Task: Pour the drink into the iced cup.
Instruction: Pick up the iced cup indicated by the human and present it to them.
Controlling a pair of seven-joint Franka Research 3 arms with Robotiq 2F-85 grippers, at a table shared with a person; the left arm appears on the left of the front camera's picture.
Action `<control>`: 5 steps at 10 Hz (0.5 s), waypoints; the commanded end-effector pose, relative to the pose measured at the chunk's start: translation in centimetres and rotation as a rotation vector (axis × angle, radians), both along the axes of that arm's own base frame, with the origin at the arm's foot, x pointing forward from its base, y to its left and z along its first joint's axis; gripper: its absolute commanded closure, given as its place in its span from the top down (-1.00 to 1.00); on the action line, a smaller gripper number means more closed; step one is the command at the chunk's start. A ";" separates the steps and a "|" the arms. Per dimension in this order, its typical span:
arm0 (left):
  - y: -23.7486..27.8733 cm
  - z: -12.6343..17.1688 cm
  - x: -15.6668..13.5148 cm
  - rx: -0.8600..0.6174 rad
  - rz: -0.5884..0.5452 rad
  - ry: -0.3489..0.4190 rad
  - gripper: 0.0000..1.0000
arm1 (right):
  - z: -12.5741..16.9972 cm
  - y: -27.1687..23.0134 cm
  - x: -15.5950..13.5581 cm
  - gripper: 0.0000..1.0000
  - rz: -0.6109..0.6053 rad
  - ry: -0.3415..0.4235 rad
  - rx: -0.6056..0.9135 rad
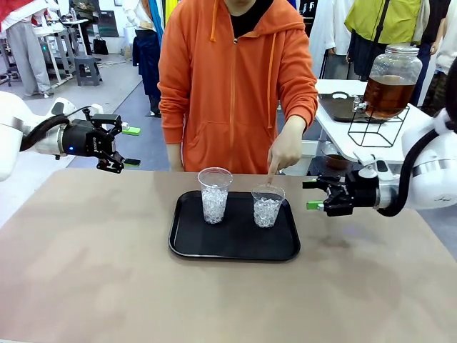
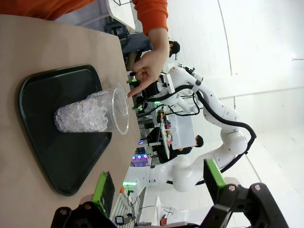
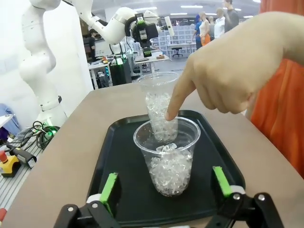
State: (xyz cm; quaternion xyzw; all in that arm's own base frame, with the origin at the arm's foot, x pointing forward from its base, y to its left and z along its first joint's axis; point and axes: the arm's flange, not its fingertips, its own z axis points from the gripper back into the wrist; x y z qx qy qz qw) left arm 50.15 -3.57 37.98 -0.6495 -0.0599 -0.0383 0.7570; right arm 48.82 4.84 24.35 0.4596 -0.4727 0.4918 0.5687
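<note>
Two clear plastic cups of ice stand on a black tray [image 1: 235, 246]: a taller one [image 1: 214, 195] on the left and a shorter one [image 1: 268, 206] on the right. The person's hand [image 1: 284, 151] points a finger at the shorter cup's rim [image 3: 168, 156]. The drink [image 1: 388, 96], amber in a lidded glass dispenser jar, stands on a wire stand on a side table at back right. My left gripper [image 1: 128, 146] hovers open over the table's far left. Just right of the tray my right gripper [image 1: 314, 194] is open and faces the shorter cup. Both hold nothing.
The person in an orange hoodie [image 1: 235, 78] stands at the far edge behind the tray. Bare tan tabletop [image 1: 107, 286] surrounds the tray. The side table [image 1: 335, 96] with a dark tray stands beyond my right arm.
</note>
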 end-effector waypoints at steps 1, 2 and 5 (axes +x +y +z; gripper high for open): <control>0.0 0.1 -0.2 0.004 0.002 -0.018 1.00 | -1.7 1.3 0.9 1.00 0.010 -0.059 0.041; 0.0 0.1 -0.2 0.004 0.002 -0.018 1.00 | -2.4 1.6 1.2 1.00 0.009 -0.052 0.046; 0.0 0.1 -0.2 0.004 0.002 -0.018 1.00 | -4.3 2.9 2.3 1.00 0.014 -0.014 0.063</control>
